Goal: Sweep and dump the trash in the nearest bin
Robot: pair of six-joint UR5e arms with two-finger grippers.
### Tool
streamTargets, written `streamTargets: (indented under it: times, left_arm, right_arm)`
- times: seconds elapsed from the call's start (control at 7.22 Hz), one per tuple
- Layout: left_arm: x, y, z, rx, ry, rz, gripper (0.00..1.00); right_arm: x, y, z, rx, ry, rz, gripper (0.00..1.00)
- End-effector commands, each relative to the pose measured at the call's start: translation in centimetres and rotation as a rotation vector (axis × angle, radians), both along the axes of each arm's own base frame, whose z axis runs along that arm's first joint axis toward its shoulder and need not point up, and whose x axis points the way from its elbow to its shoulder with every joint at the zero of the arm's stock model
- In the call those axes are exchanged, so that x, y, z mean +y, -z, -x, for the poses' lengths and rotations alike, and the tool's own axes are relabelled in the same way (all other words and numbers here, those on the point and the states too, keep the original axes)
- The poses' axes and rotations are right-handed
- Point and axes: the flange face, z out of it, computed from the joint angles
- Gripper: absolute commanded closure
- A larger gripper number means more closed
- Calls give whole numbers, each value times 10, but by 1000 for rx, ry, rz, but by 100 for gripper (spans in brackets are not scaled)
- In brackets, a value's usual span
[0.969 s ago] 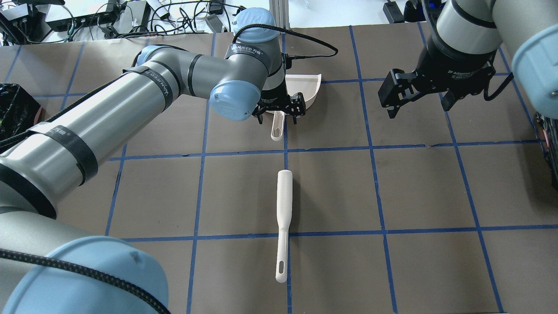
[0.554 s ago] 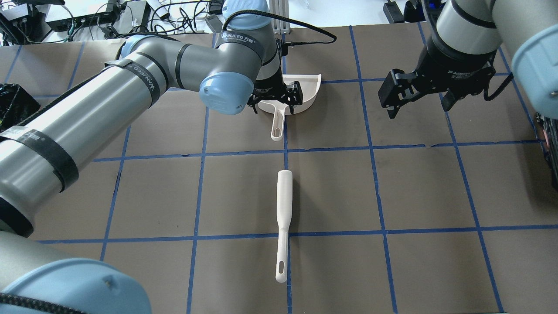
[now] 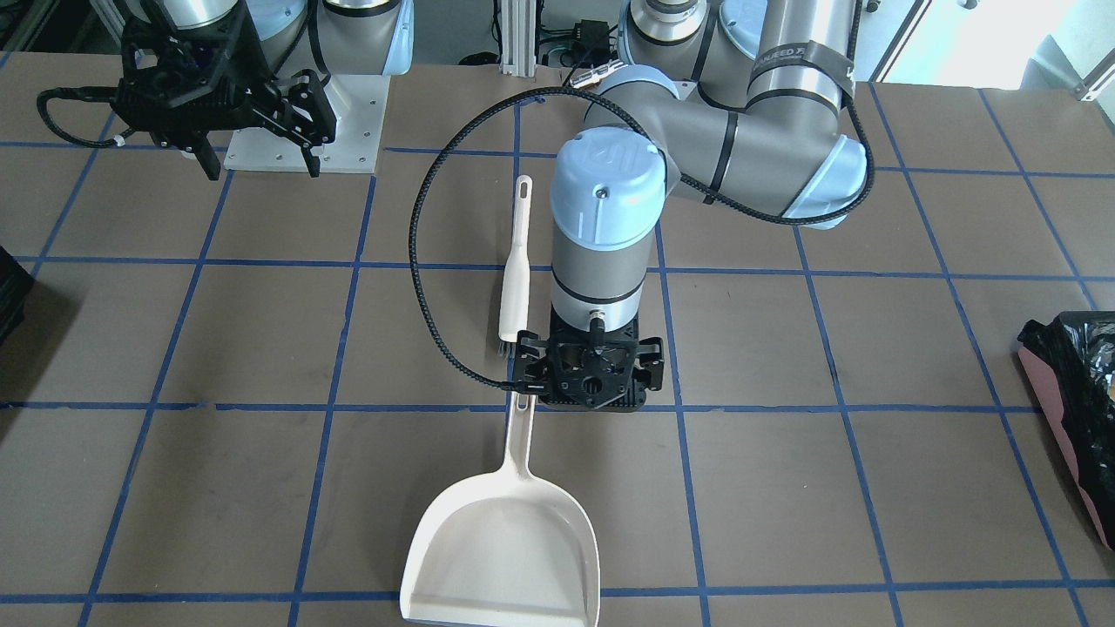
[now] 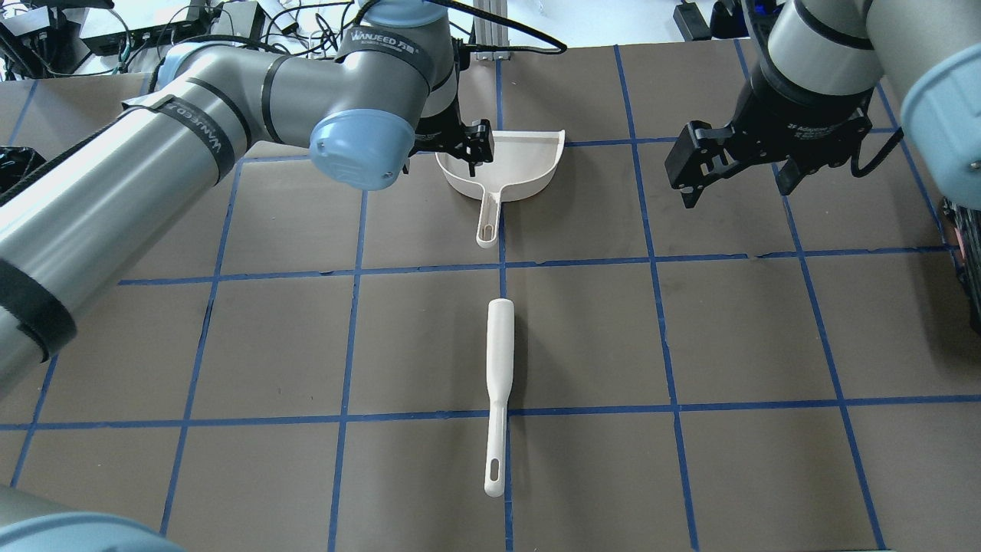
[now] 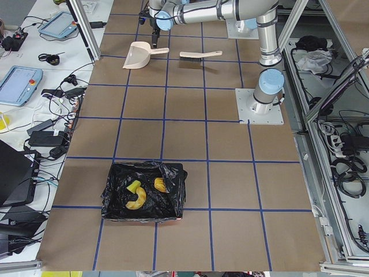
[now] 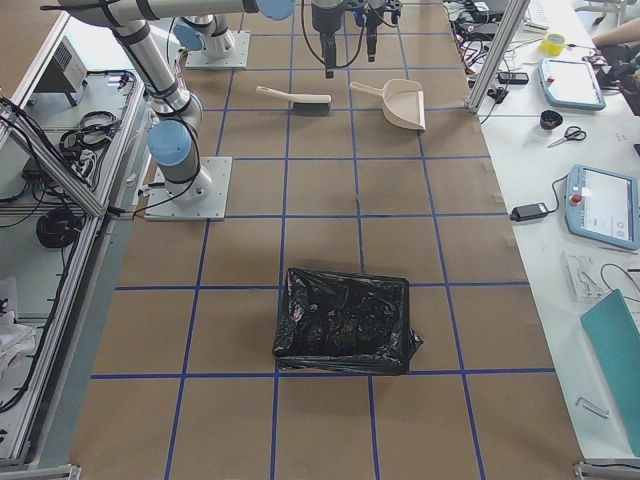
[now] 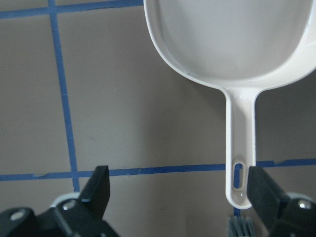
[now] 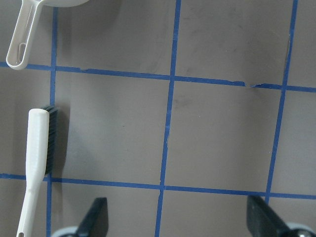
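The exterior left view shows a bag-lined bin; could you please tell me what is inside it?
Three pieces lie inside the bin: a curved yellowish slice, a yellow chunk and an orange-brown lump. Anything under them or under the black bag folds is hidden.

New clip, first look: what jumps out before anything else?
The left claw hangs open by the handle end of the white dustpan at mid-table, and the brush lies on the robot's side of it. At the table's left end, the trash sits inside the black-lined bin. The right claw hovers open and empty.
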Motion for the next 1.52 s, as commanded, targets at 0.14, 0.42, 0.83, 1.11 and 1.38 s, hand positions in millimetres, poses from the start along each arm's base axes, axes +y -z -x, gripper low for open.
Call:
streamTargets:
  times: [0.14, 0.42, 0.83, 1.11, 1.38]
  left_arm:
    - [-4, -47, -88, -7, -136, 34, 0]
    - [20, -94, -109, -10, -169, 36, 0]
    - [68, -152, -135, -26, -201, 4, 0]
    - [94, -176, -142, -13, -186, 2, 0]
    - [98, -180, -147, 31, -186, -4, 0]
  right_arm:
    - [0, 0, 0, 0, 0, 0, 0]
    - [0, 0, 0, 0, 0, 0, 0]
    - [0, 0, 0, 0, 0, 0, 0]
    - [0, 0, 1, 0, 2, 0, 0]
    - [0, 0, 0, 3, 0, 0, 0]
